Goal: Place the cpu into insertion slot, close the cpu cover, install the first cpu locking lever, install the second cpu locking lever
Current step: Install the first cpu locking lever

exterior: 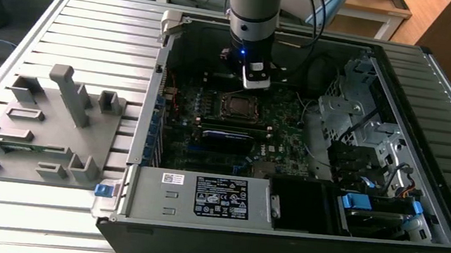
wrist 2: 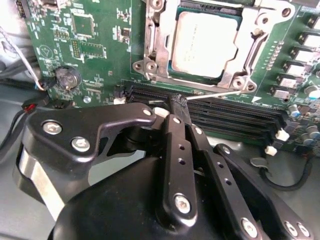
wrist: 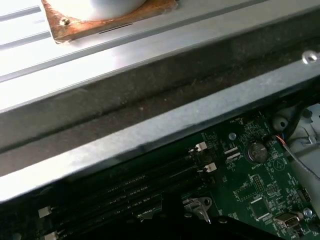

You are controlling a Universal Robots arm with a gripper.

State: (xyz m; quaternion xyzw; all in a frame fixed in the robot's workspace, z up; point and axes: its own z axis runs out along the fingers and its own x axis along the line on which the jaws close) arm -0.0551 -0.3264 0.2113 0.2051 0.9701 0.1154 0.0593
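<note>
1. My gripper has its fingers drawn together, tips at the free end of a thin lever. I cannot tell whether they pinch it.
2. The cpu sits in the slot, with the cover down over its edges.
3. The slot lies just beyond my fingertips. The lever runs along its near edge, parallel to the memory slots.

**Green board, silver chip, black all round**

The broad flat circuit board is green, dotted with tiny silver parts. The small square metal-topped cpu is dull silver-grey, and the thin metal cpu cover framing it is brighter silver. The long memory slots are black. The jointed metal fingers are matt black with silver screws. The ribbed metal desk is pale grey.
</note>
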